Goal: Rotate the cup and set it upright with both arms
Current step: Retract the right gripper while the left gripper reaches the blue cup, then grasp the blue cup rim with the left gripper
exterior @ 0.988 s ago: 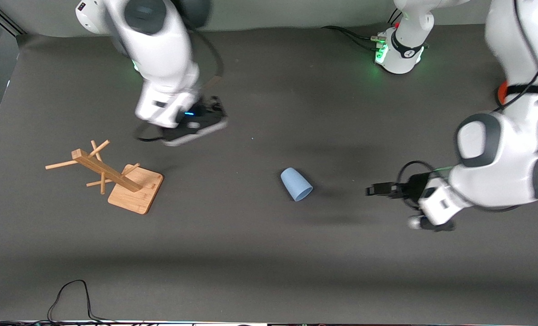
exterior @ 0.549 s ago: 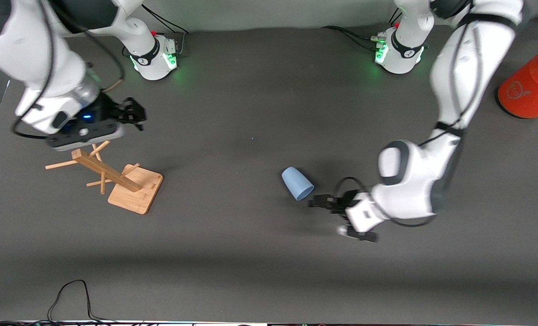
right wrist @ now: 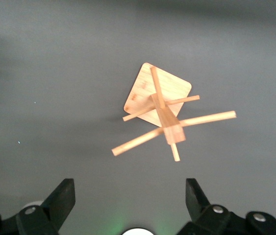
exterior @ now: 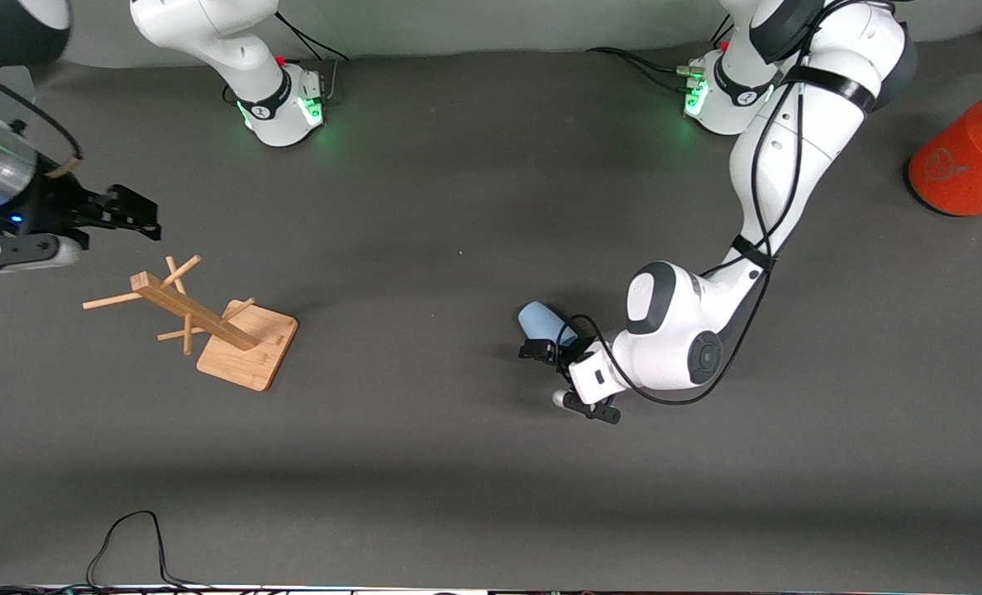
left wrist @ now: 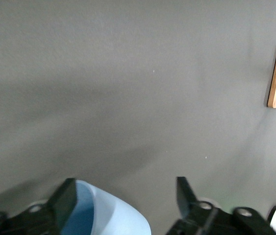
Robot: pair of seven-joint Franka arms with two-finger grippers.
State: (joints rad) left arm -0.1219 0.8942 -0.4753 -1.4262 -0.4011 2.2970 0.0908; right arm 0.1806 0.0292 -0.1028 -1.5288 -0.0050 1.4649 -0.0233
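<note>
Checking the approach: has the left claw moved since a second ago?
Yes. The left claw has travelled across the table, away from the orange cylinder toward the wooden rack, and now sits at the cup, fingers straddling its rim.

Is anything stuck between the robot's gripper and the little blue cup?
No. The left gripper is already at the blue cup, which lies on its side, with nothing visible between them. In the left wrist view the cup's rim sits between its open fingers.

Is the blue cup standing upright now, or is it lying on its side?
On its side: the cup lies on the table, its open mouth facing the left gripper, as the left wrist view shows.
</note>
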